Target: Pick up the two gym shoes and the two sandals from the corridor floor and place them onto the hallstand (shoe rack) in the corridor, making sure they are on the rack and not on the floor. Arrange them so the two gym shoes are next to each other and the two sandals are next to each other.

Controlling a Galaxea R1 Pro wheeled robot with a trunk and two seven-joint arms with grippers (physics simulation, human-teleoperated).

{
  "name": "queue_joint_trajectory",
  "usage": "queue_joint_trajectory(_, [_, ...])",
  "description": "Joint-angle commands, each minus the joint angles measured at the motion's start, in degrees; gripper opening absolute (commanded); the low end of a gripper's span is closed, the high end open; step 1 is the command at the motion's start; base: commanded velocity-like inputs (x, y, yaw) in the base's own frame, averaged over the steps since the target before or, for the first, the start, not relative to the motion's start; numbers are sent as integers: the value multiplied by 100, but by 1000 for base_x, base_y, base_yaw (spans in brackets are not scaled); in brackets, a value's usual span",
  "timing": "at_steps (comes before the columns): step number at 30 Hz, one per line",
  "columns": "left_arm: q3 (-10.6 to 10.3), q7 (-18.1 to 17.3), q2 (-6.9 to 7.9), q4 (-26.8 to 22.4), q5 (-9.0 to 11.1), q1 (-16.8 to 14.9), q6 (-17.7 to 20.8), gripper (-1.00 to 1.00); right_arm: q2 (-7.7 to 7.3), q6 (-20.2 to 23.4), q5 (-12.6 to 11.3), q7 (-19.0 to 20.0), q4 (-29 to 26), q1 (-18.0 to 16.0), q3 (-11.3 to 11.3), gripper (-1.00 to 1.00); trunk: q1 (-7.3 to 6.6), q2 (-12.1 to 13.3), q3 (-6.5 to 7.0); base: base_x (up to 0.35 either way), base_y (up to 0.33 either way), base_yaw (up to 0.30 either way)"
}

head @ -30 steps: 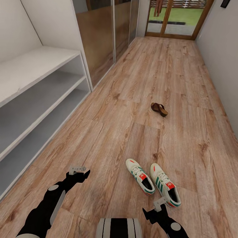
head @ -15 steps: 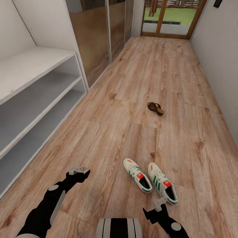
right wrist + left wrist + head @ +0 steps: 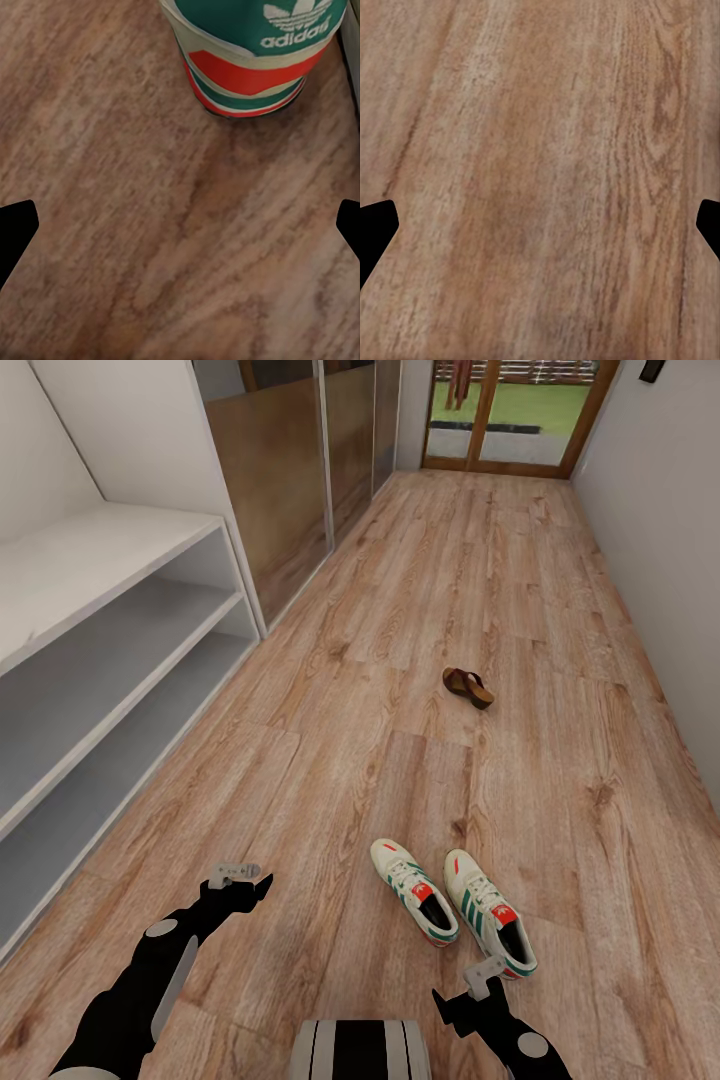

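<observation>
I am at the approach step: both cream, teal-striped gym shoes (image 3: 455, 904) lie on the wood-plank floor (image 3: 420, 620) at one o'clock, beyond my released, empty right end effector (image 3: 484, 972), which must next descend onto the nearer heel.

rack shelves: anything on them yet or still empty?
Empty, as far as visible. The hallstand shows bare bench top and bare lower shelves; the gym shoes and one sandal lie on the corridor floor.
</observation>
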Motion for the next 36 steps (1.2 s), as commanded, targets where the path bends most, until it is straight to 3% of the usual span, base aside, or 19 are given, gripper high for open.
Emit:
queue_joint_trajectory(1, [12, -28, -1, -7, 30, -1, 45, 100, -3, -2, 50, 7, -5, -1, 5, 100, -1, -1, -4, 0, 0, -4])
queue_joint_trajectory(27, [6, -28, -4, -7, 27, -1, 41, 100, -3, -3, 41, 5, -13, -1, 5, 100, -1, -1, -23, 2, 0, -19])
queue_joint_trajectory(36, [11, -28, -7, -7, 23, -1, 37, 100, -3, -2, 41, 5, -13, -1, 5, 100, -1, -1, -25, 154, 0, -5])
